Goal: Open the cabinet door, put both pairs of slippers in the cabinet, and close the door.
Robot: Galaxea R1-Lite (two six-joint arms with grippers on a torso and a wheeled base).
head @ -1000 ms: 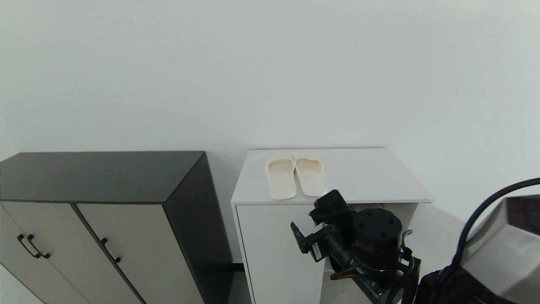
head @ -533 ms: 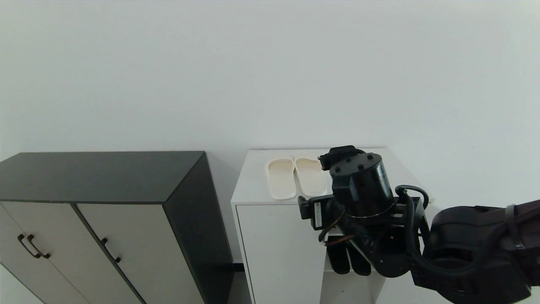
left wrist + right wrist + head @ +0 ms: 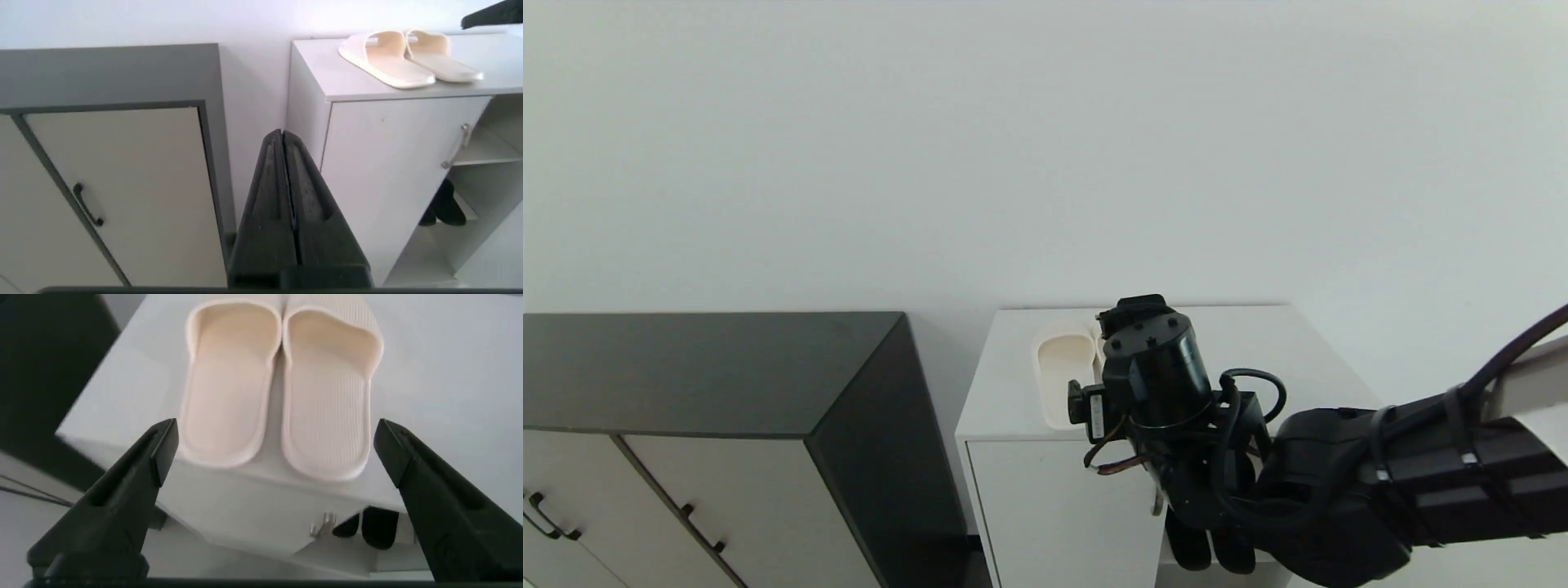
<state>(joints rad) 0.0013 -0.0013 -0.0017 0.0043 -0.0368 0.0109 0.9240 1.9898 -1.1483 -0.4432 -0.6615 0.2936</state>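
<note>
A pair of cream plastic slippers [image 3: 325, 392] is seen lying side by side, touching each other, on the top of the white cabinet [image 3: 1013, 384], close to its front edge. The right gripper [image 3: 275, 433] is held over them with its jaws spread wider than the pair, and nothing is gripped by it. A pair of black slippers [image 3: 446, 209] is placed inside the open compartment of this cabinet, just beside the shut white door panel [image 3: 392, 180] with its metal handle [image 3: 463, 147]. The left gripper [image 3: 283, 143] is held lower, before the gap between the white cabinet and a dark-topped grey cabinet [image 3: 122, 73]. Its fingers are pressed together and nothing is held between them.
</note>
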